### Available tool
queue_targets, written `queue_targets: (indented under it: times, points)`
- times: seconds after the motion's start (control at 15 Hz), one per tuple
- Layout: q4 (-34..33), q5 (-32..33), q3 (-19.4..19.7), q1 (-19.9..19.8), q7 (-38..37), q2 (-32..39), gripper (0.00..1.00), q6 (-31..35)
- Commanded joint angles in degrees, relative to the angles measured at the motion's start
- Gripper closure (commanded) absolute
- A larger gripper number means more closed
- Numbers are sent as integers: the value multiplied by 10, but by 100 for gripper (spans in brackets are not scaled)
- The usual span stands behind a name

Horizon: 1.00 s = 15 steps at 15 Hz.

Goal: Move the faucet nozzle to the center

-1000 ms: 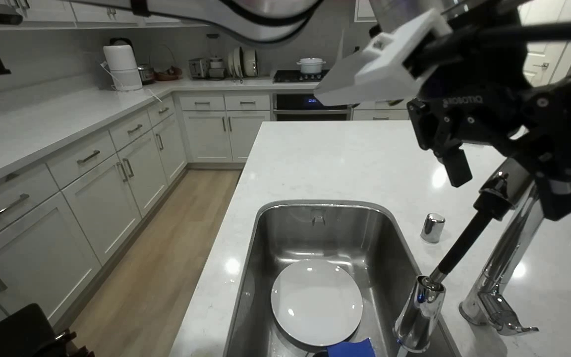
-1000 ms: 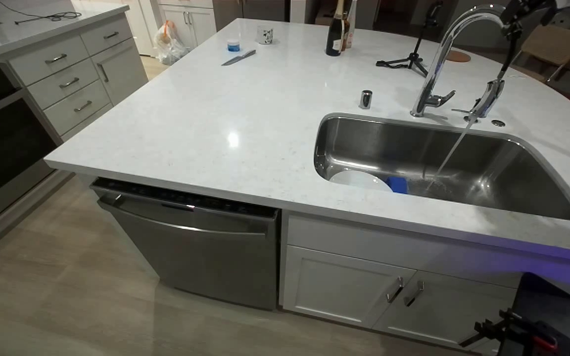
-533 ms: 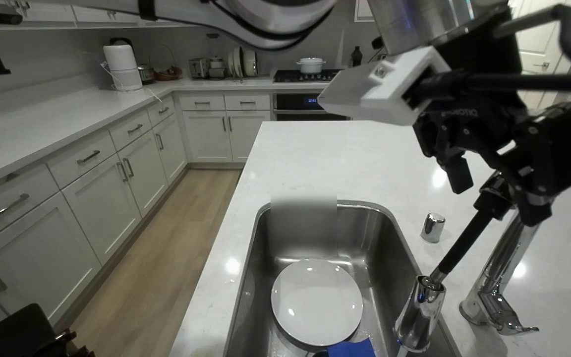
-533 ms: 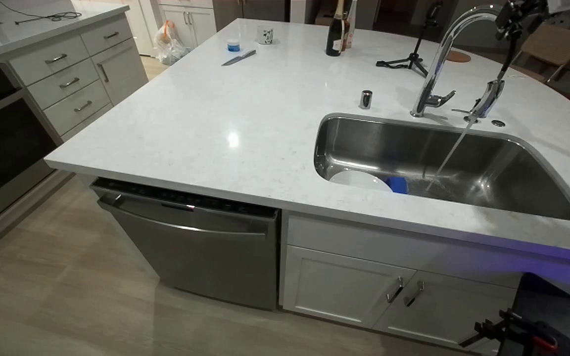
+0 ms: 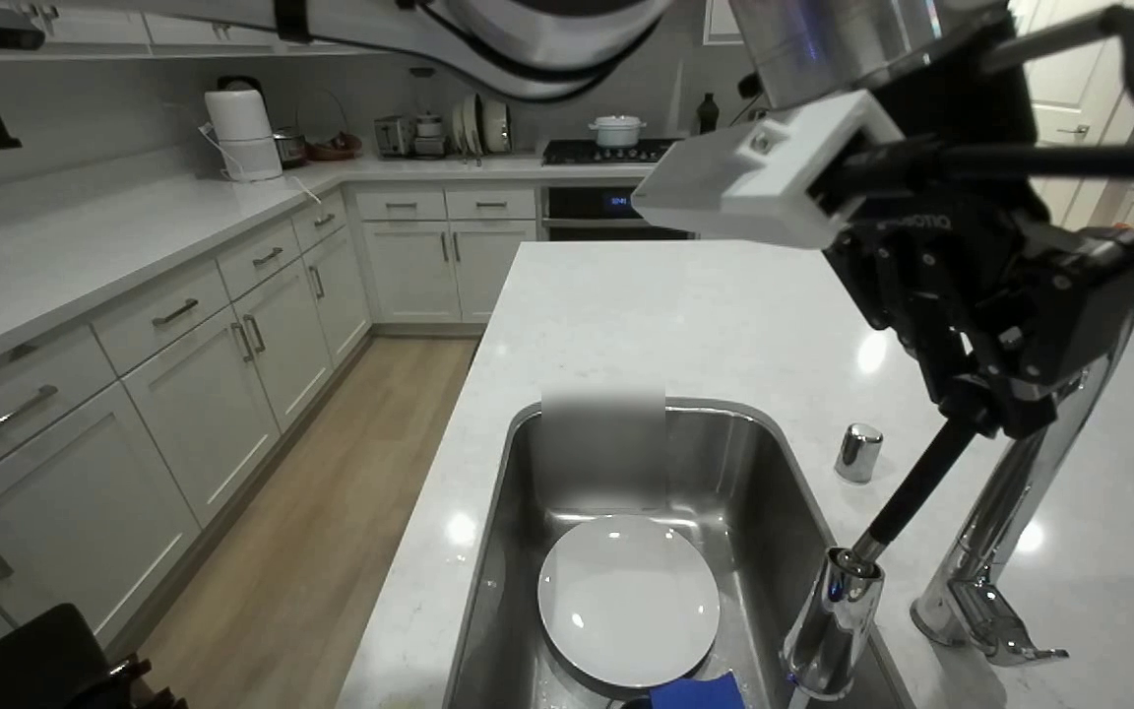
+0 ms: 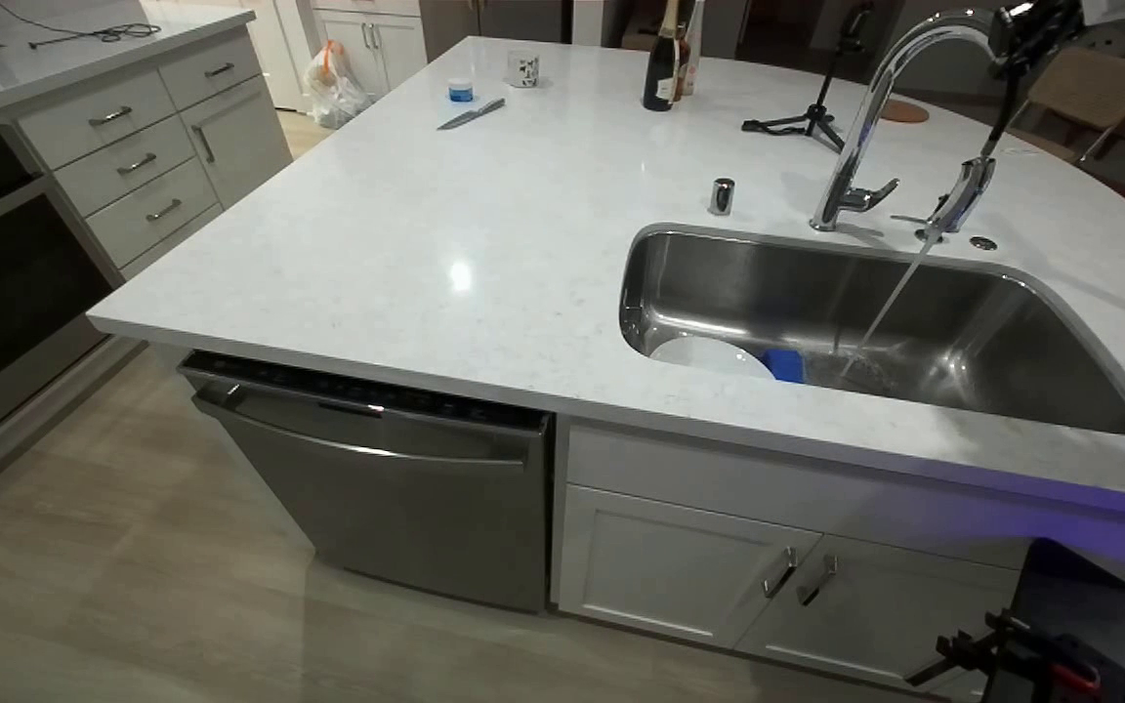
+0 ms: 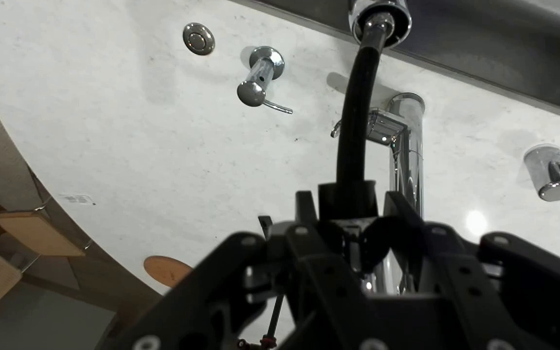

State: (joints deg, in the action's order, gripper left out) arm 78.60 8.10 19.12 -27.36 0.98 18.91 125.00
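Above the sink's back edge hangs the faucet nozzle point(image 5: 833, 630), a chrome head on a black hose point(image 5: 924, 480), with water running from it in an exterior view point(image 6: 968, 200). The hose leaves a black collar point(image 7: 328, 201) at the end of the tall chrome gooseneck point(image 6: 850, 146). My gripper point(image 5: 985, 396) is shut around the spout end just at this collar, one finger on either side. In the wrist view, the gripper point(image 7: 348, 206) shows the collar between its fingertips, while the nozzle point(image 7: 358, 13) lies farther off at the top. The exact contact of the pads is dark.
The steel sink point(image 6: 719, 264) holds a white plate point(image 5: 628, 601) and a blue item point(image 5: 700, 692). A chrome cap point(image 5: 860, 453) and a soap dispenser point(image 7: 260, 78) stand on the counter by the gooseneck. Farther back are a small tripod point(image 6: 819, 112) and a bottle point(image 6: 660, 78).
My gripper came down slightly, its jaws wide apart, then they closed around the spout end. Nozzle and gooseneck look unmoved, and the water keeps running.
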Motion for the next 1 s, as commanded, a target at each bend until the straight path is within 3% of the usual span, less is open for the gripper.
queue_targets:
  times: [0.0, 0.93]
  points:
    - [4, -3, -4, 1, 11, -6, 86, 2]
    - [2, -11, -16, 20, -6, -1, 86, -14]
